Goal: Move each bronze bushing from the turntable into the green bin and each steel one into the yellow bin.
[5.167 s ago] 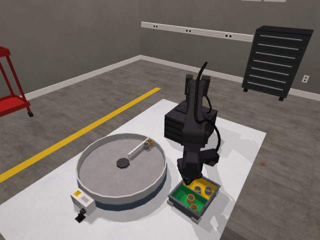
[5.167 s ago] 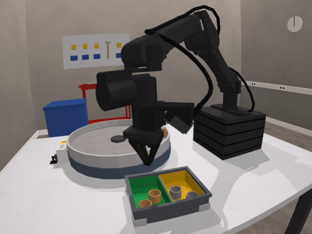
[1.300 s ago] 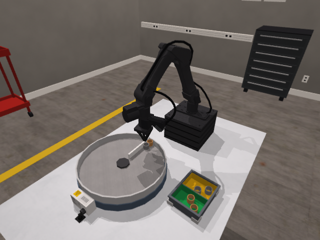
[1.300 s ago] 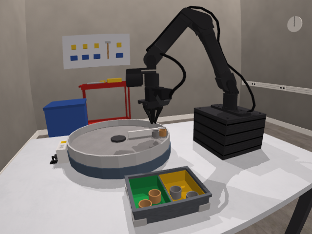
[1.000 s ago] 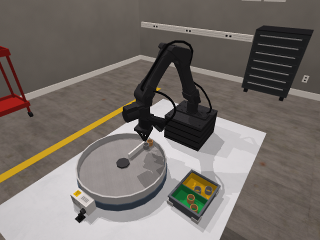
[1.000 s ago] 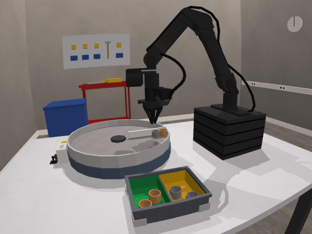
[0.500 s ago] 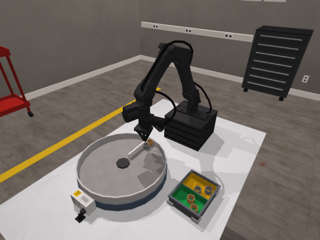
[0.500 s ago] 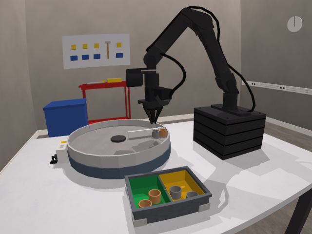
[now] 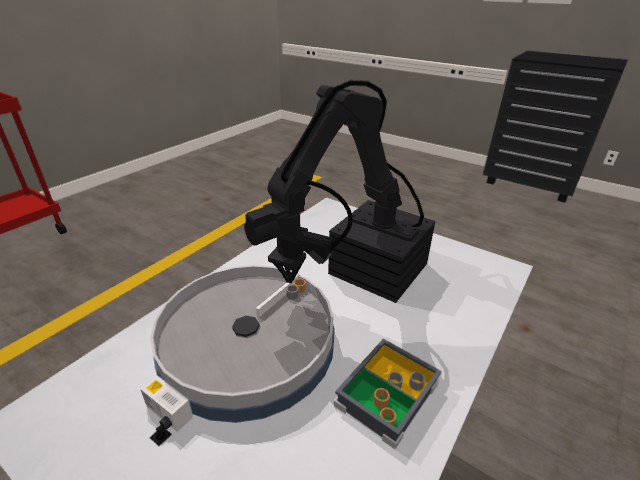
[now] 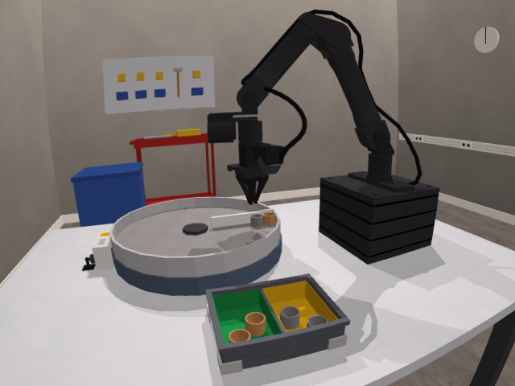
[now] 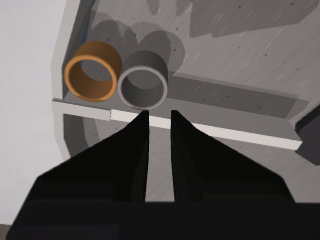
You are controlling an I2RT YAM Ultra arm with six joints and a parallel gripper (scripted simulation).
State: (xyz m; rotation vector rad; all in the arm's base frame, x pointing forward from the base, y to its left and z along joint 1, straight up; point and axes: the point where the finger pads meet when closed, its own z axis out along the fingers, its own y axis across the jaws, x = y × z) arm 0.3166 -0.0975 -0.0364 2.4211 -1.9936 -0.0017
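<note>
A steel bushing [image 9: 292, 292] and a bronze bushing [image 9: 299, 284] stand side by side on the turntable [image 9: 242, 335], near its rim on the arm's side and against a white bar [image 9: 271, 303]. My gripper [image 9: 289, 279] hangs just above the steel one, fingers nearly together with nothing between them. In the wrist view the fingertips sit just short of the steel bushing [image 11: 143, 82], with the bronze bushing [image 11: 93, 72] to its left. The green bin [image 10: 241, 318] holds two bronze bushings. The yellow bin [image 10: 297, 305] holds two steel ones.
A black hub [image 9: 244, 326] sits at the turntable's centre. A raised rim runs around the turntable. The arm's black base block [image 9: 382, 250] stands behind it. A small white control box [image 9: 165, 405] sits at the turntable's front left.
</note>
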